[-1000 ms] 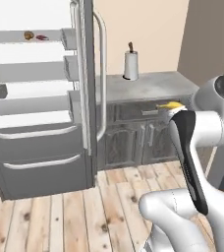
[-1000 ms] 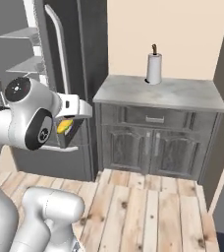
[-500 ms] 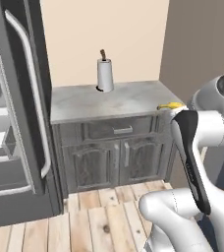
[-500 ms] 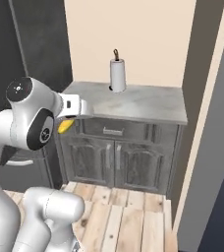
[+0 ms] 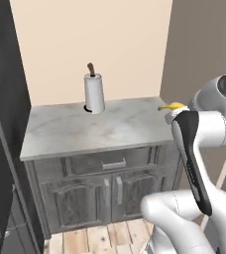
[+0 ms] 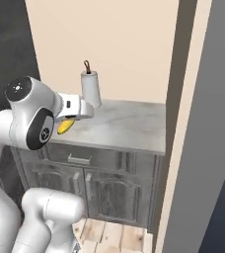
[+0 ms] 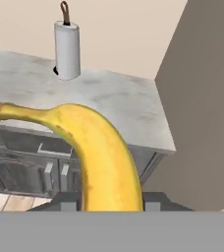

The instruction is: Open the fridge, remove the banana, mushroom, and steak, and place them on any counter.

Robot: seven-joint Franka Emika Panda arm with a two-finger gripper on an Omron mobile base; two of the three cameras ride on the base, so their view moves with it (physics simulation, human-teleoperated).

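Note:
My gripper (image 7: 111,199) is shut on the yellow banana (image 7: 99,152), which curves up and to the left in the hand view. In the right base view the banana (image 6: 64,126) hangs under the hand (image 6: 75,109), in front of the counter's left part. Its tip (image 5: 172,106) peeks out beside the arm in the left base view, at the counter's right end. The light grey marbled counter (image 5: 85,129) (image 6: 124,129) (image 7: 114,101) lies just ahead, over grey doors and a drawer. The dark fridge (image 5: 1,149) stands at the far left. Mushroom and steak are out of view.
A white paper towel roll (image 5: 94,93) (image 6: 90,89) (image 7: 67,49) stands upright at the back of the counter. A tall grey-brown wall panel (image 5: 204,44) (image 6: 193,148) (image 7: 207,98) closes off the counter's right side. Wooden floor (image 5: 95,240) lies below.
The whole picture has shifted: the base has driven right, from the open fridge to face the counter. The banana has stayed in the gripper throughout.

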